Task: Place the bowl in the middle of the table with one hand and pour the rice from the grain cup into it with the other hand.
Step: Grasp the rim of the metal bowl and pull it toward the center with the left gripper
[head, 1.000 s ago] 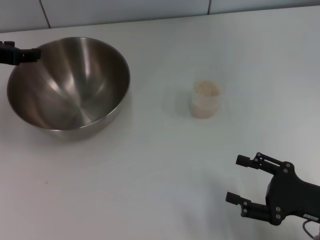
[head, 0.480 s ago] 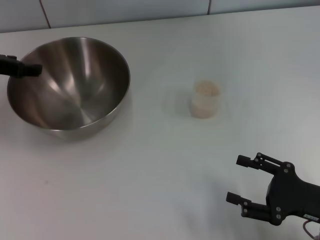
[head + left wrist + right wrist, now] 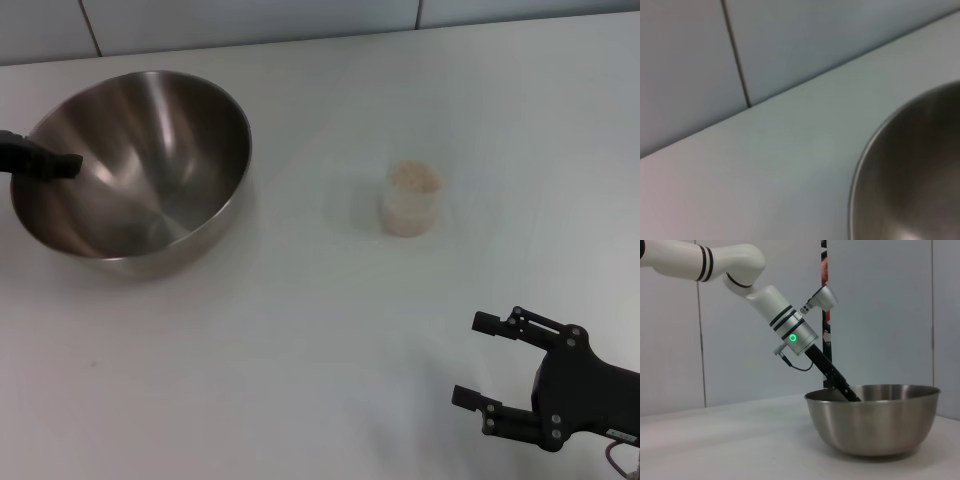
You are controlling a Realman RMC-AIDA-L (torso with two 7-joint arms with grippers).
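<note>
Head view: rice (image 3: 412, 178) in grain cup (image 3: 410, 200), bowl (image 3: 130, 170) bare inside.

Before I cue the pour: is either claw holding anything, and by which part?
The left claw holds nothing yet; it reaches into the steel bowl at its left rim. The right claw is open, empty.

The left arm (image 3: 740, 275) is built of glossy white cylindrical segments divided by black rings, with a green light set in its silver wrist section and a thin black cable looped beneath. The left gripper (image 3: 40, 163) is matte black. The right gripper (image 3: 485, 365) is black, two-pronged, dotted with small pale screws.
</note>
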